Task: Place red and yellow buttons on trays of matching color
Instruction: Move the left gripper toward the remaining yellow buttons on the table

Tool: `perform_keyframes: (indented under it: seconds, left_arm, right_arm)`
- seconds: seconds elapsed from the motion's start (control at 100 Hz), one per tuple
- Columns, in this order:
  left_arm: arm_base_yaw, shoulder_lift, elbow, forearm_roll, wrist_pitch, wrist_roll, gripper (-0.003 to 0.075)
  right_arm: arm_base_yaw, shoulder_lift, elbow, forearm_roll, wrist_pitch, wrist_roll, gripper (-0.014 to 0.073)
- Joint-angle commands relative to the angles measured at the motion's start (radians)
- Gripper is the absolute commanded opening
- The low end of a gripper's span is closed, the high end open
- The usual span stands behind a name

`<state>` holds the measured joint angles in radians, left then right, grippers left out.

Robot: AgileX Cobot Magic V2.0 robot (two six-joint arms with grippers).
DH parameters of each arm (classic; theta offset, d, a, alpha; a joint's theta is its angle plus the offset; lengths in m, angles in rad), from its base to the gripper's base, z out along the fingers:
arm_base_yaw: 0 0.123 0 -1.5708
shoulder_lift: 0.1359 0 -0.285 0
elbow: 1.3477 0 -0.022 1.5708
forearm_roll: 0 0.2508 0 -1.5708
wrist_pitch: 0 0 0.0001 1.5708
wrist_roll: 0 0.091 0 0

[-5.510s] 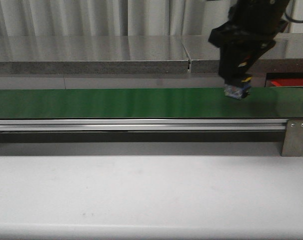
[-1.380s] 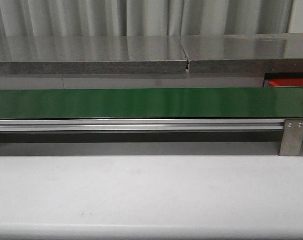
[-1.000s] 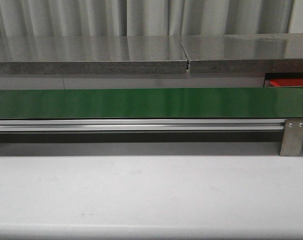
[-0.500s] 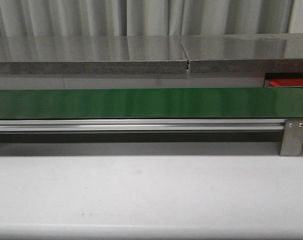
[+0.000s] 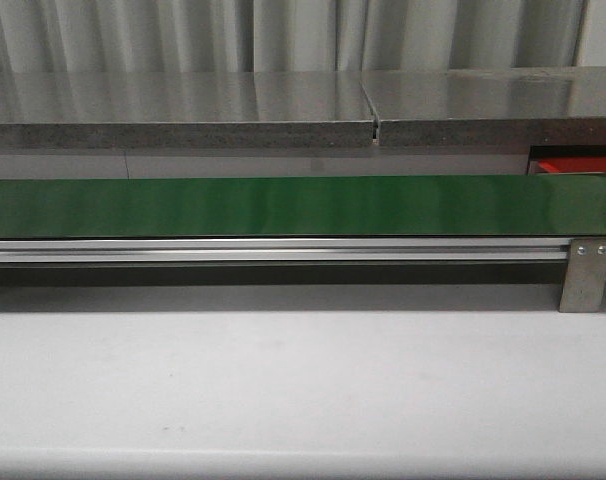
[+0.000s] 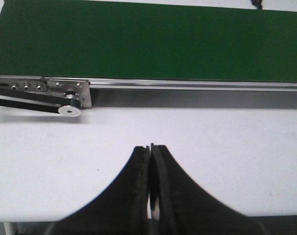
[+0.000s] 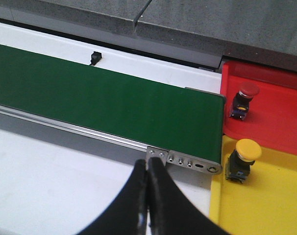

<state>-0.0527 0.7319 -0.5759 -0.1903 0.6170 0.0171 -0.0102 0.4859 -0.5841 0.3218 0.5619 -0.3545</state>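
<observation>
No writing is legible: the red button [image 7: 246,99] stands on the red tray [image 7: 281,115], the yellow button [image 7: 244,159] on the yellow tray [image 7: 266,205], at three o'clock of the green conveyor belt [image 5: 283,205] on the white desk [image 5: 303,390], both the left gripper [image 6: 151,149] and right gripper [image 7: 147,164] closed empty.

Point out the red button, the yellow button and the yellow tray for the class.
red button [image 7: 248,90], right wrist view, on its cap.
yellow button [image 7: 248,149], right wrist view, on its cap.
yellow tray [image 7: 271,205], right wrist view, on its bare floor.

Left gripper [image 6: 150,149]: fingers pressed together, nothing between them. Right gripper [image 7: 147,166]: fingers likewise closed, empty. Neither arm visible in front view.
</observation>
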Motion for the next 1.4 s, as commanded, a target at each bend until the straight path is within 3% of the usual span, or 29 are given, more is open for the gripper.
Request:
perform_keyframes:
  seconds: [0.0,0.36,0.47,0.57,0.72,0.79,1.04,1.39]
  left_arm:
    - [0.021,0.04,-0.054,0.016,-0.067,-0.04,-0.002]
    - [0.321,0.203,-0.2,-0.005,-0.016,-0.038,-0.0018]
    - [0.39,0.236,-0.231,-0.017,-0.016,-0.038,0.0033]
    - [0.426,0.268,-0.264,-0.036,-0.002,-0.038,0.0144]
    - [0.449,0.308,-0.311,-0.041,0.003,-0.038,0.0422]
    - [0.458,0.335,-0.338,-0.032,0.04,-0.038,0.0487]
    - [0.559,0.5,-0.463,-0.053,0.305,-0.04,0.0493]
    - [0.71,0.683,-0.552,-0.056,0.331,-0.04,0.0493]
  right_arm:
    - [0.001,0.001,-0.026,0.016,-0.061,-0.009,-0.0067]
    - [0.001,0.001,-0.026,0.016,-0.061,-0.009,-0.0067]
    - [0.001,0.001,-0.026,0.016,-0.061,-0.009,-0.0067]
    - [0.001,0.001,-0.026,0.016,-0.061,-0.009,-0.0067]
    - [0.001,0.001,-0.026,0.016,-0.061,-0.009,-0.0067]
    - [0.001,0.001,-0.026,0.016,-0.061,-0.009,-0.0067]
    - [0.001,0.001,-0.026,0.016,-0.061,-0.009,-0.0067]
    - [0.001,0.001,-0.025,0.016,-0.061,-0.009,-0.0067]
